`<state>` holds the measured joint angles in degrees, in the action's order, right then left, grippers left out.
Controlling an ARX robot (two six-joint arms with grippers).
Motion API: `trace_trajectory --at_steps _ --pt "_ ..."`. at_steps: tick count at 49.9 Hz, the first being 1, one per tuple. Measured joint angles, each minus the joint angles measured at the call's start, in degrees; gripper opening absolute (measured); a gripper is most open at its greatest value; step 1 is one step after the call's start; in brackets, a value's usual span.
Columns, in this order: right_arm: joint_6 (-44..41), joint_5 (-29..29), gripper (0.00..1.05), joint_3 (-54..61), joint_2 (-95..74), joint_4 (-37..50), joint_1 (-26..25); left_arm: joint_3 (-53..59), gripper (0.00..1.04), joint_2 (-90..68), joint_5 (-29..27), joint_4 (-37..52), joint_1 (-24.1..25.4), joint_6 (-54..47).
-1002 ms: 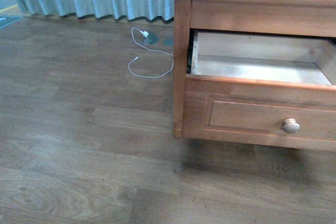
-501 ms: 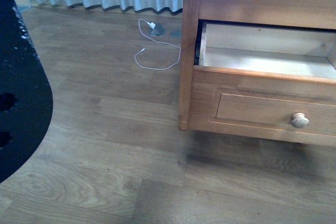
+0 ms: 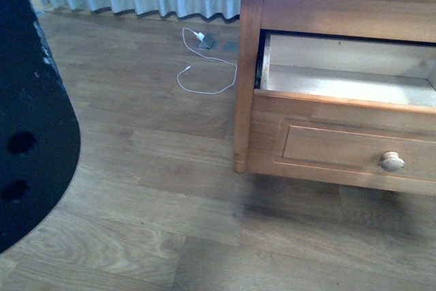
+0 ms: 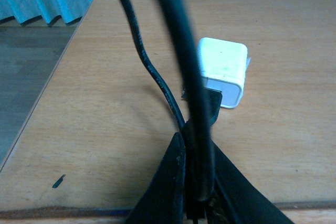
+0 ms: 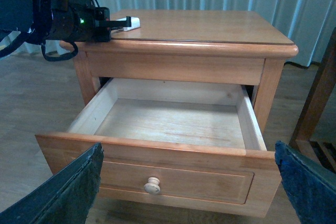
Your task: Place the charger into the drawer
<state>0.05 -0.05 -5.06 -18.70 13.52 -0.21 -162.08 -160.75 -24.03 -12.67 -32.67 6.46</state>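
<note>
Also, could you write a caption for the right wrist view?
Open, empty drawer; left tool at the charger on the cabinet top.

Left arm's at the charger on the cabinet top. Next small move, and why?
Probably lift a little. The left gripper looks nearly closed on the white block of the charger on the cabinet top; the drawer below is open and empty, ready for it.

Soft, even light, bluish in front; the arm's own cable [image 4: 181, 51] looms blurred (too near the lens).
</note>
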Motion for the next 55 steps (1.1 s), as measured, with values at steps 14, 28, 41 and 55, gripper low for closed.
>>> trace_trajectory --at_steps 14,28,41,55 --pt "0.00 0.02 0.97 0.00 0.00 0.00 0.00 37.99 0.06 21.22 2.12 18.43 1.62 0.04" --pt "0.00 0.00 0.97 0.00 0.02 -0.02 0.00 66.79 0.06 45.66 10.58 23.21 1.75 2.67" --pt "0.00 0.00 0.97 0.00 0.02 -0.02 0.00 79.17 0.06 53.77 25.16 21.07 3.65 5.46" --pt "0.00 0.00 0.97 0.00 0.02 -0.02 0.00 75.25 0.06 44.44 34.32 20.50 2.93 4.15"
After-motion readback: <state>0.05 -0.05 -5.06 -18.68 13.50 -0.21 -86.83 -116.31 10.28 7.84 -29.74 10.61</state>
